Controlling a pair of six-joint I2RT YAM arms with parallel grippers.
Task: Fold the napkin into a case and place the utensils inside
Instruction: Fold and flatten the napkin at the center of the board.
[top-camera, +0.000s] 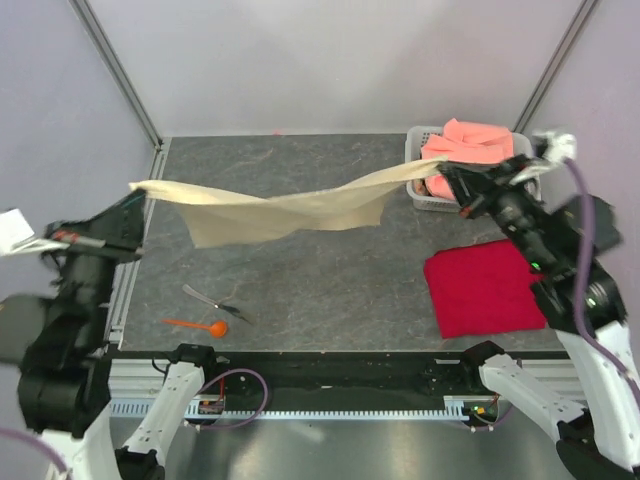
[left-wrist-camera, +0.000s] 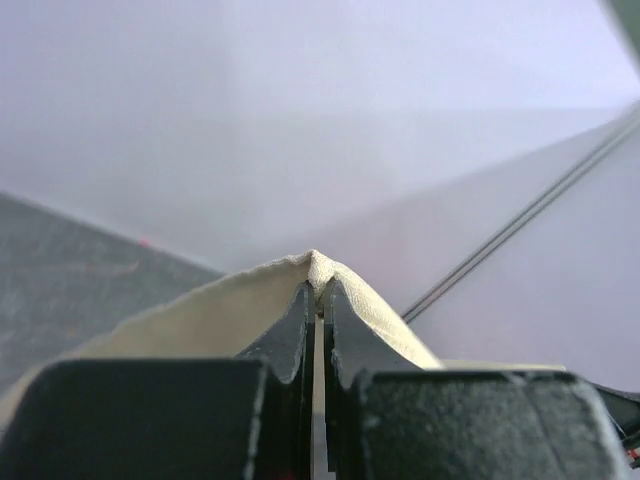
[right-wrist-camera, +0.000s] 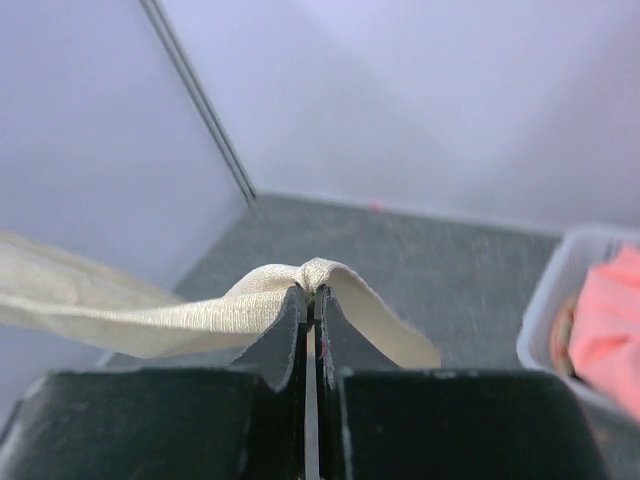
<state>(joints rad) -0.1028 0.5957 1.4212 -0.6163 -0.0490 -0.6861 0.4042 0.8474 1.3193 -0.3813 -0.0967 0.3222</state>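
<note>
- Left claw (left-wrist-camera: 315, 292): clenched on one corner of the napkin (top-camera: 290, 210); the cloth is pinched between both tips and its peak shows just above them.
- Right claw (right-wrist-camera: 310, 295): clenched on the opposite corner, with a small fold bunched at its tips.
- Napkin: beige-tan, held above the table (top-camera: 330, 280), stretched from claw to claw and sagging in the middle, not yet folded.
- Orange spoon (top-camera: 200, 325): flat on the table, on the left claw's side, nearer the arm bases, well apart from both claws.
- Dark slender utensil (top-camera: 210, 301): just beside the spoon, likewise apart from the claws.
- White basket (top-camera: 420, 197): just beside the right claw, holding a salmon-pink cloth (top-camera: 475, 140).
- Red cloth (top-camera: 485, 290): flat on the table, on the near side of the right claw.
</note>
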